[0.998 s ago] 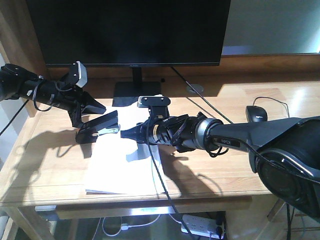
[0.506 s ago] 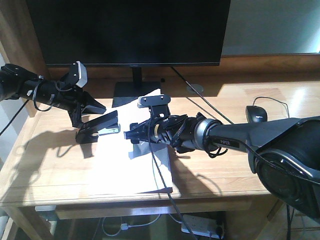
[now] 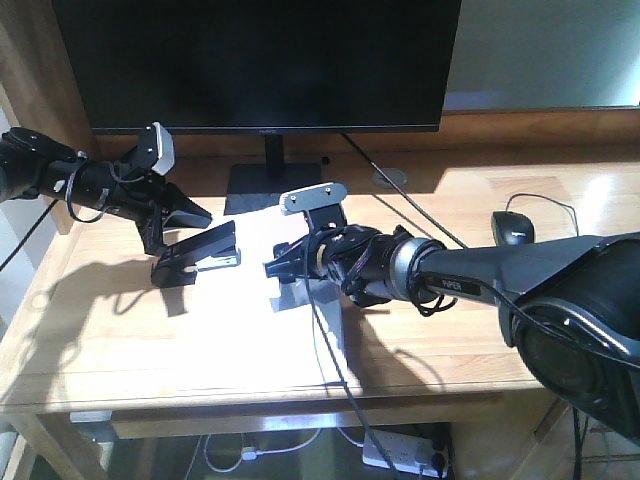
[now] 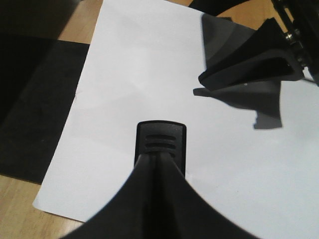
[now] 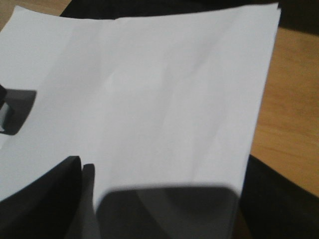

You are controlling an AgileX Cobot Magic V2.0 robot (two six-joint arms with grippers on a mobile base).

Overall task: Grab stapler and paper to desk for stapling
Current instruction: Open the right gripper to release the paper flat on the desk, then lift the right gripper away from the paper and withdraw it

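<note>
Now | paper glare-washed | stapler silhouetted | right end effector jaws unclear

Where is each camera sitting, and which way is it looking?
Front camera: behind and above both arms, facing the monitor across the desk; both arms show, the left claw holding the stapler.
Left wrist camera: on the left arm, looking down at the paper; a black ridged tip shows below, the right claw upper right.
Right wrist camera: on the right arm, looking down at the paper; something dark, likely its claw, shows lower left.
All three share the paper.
</note>
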